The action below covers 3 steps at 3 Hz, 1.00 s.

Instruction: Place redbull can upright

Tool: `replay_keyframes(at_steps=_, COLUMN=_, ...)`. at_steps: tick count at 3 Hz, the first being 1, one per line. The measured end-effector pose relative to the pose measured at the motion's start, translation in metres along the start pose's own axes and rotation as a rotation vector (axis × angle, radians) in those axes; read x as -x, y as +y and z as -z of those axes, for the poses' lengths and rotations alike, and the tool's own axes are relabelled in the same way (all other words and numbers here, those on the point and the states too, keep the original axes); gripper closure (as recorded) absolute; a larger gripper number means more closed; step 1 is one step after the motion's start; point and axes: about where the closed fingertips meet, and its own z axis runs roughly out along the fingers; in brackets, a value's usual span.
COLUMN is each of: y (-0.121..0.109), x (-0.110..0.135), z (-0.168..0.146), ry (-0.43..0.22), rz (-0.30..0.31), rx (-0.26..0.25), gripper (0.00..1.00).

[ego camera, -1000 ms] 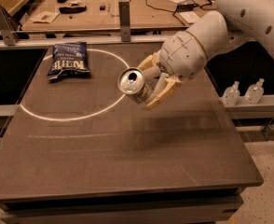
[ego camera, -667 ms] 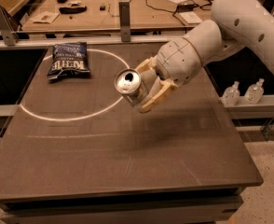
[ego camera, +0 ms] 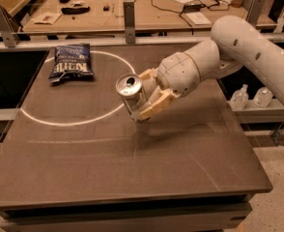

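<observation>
Chip bag (ego camera: 70,63) reads "Kettle", approx

Gripper (ego camera: 141,99) with redbull can (ego camera: 129,87) lower, leftward
</observation>
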Motion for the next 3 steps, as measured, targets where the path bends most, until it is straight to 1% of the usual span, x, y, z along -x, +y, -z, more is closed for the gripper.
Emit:
replay_keyframes(at_steps=1, y=-0.003, x=-0.010, z=-0.004, ry=-0.047, rz=-0.045, rx=-0.013, gripper=1.00)
replay_keyframes(at_steps=2, y=-0.006, x=-0.020, z=-0.009, ry=-0.077, rz=-0.071, rx=-0.024, gripper=1.00)
replay_keyframes(at_steps=3, y=-0.009, x=-0.026, z=-0.014, ry=-0.110, rz=-0.082, rx=-0.028, gripper=1.00)
